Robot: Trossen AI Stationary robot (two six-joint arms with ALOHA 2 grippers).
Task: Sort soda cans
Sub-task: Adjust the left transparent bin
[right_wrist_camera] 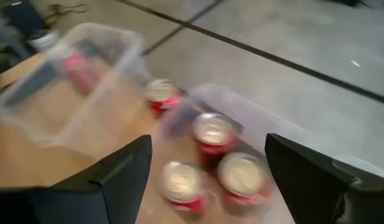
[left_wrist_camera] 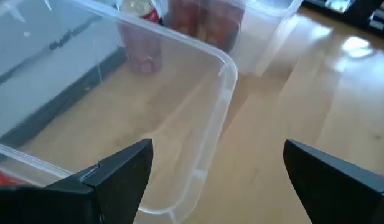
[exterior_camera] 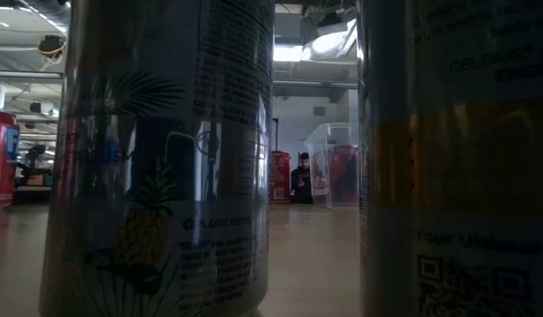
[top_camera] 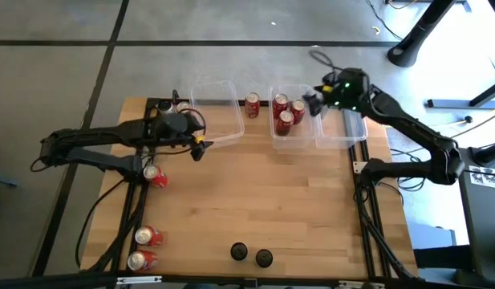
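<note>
**Cans scattered, both pincers empty over the bins**

Two black cans (top_camera: 251,254) stand at the table's 6 o'clock edge, filling the low view. Three red cans (top_camera: 286,112) sit inside the middle clear bin (top_camera: 291,143); another red can (top_camera: 252,104) stands between bins. The right gripper (top_camera: 313,103), fingers apart, hangs at 3 o'clock of those three. The left gripper (top_camera: 200,146), fingers apart, hovers at the empty bin (top_camera: 223,138); more red cans (top_camera: 144,247) lie near its arm

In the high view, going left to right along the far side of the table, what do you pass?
Left gripper at the empty clear bin → lone red can standing between bins → middle bin holding three red cans → right gripper → rightmost bin.
</note>
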